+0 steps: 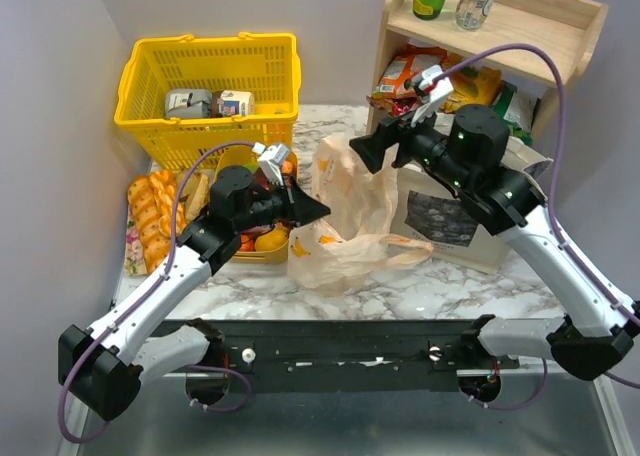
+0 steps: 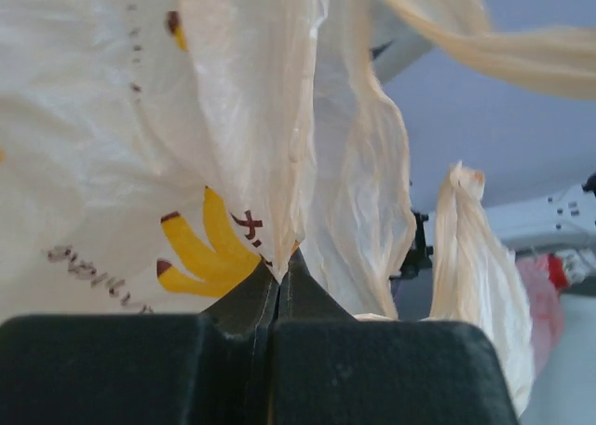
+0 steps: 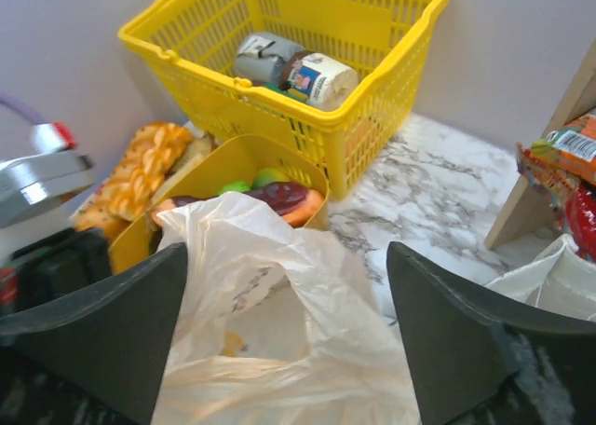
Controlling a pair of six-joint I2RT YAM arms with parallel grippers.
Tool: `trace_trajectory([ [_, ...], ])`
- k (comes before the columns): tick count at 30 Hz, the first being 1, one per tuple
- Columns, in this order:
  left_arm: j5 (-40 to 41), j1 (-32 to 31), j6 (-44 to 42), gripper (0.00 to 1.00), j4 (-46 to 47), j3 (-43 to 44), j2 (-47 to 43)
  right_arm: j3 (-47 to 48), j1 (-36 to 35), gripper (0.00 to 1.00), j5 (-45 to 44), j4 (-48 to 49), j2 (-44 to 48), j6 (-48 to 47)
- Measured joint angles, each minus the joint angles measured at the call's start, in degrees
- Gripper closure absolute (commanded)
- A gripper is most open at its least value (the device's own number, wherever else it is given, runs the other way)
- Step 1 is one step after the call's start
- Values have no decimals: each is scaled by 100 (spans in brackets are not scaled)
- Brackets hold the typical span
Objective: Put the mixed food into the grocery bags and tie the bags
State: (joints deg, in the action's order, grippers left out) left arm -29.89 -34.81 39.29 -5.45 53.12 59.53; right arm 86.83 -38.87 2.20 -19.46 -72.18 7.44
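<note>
The thin peach plastic bag (image 1: 345,231) with yellow fruit prints lies mid-table, its mouth pulled open. My left gripper (image 1: 318,212) is shut on the bag's left edge; the left wrist view shows the film (image 2: 233,117) pinched between the closed jaws (image 2: 279,265). My right gripper (image 1: 362,152) is open and empty, hovering above the bag's mouth (image 3: 279,341). The beige canvas tote (image 1: 450,216) with a dark print stands to the right. Fruit and vegetables sit in a yellow tray (image 1: 262,241): a purple eggplant and red-brown slice (image 3: 291,199) and limes (image 3: 250,181). No blue-silver cans show.
A yellow shopping basket (image 1: 210,86) with grey and white packs stands at the back left. Braided bread loaves (image 1: 150,211) lie at the left edge. A wooden shelf (image 1: 490,36) with snack packets (image 1: 405,76) and bottles stands at the back right.
</note>
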Motion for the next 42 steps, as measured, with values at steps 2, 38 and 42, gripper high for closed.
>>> trace_trajectory([
  [2,15,330,411,100,339,-380,-68,-101,-2,1,17,-31,264,11],
  [38,382,852,1377,100,820,-1773,-857,-3648,-90,97,772,1176,256,1497],
  [42,400,894,1416,100,616,-1921,-796,-3495,-101,99,-37,483,455,1196],
])
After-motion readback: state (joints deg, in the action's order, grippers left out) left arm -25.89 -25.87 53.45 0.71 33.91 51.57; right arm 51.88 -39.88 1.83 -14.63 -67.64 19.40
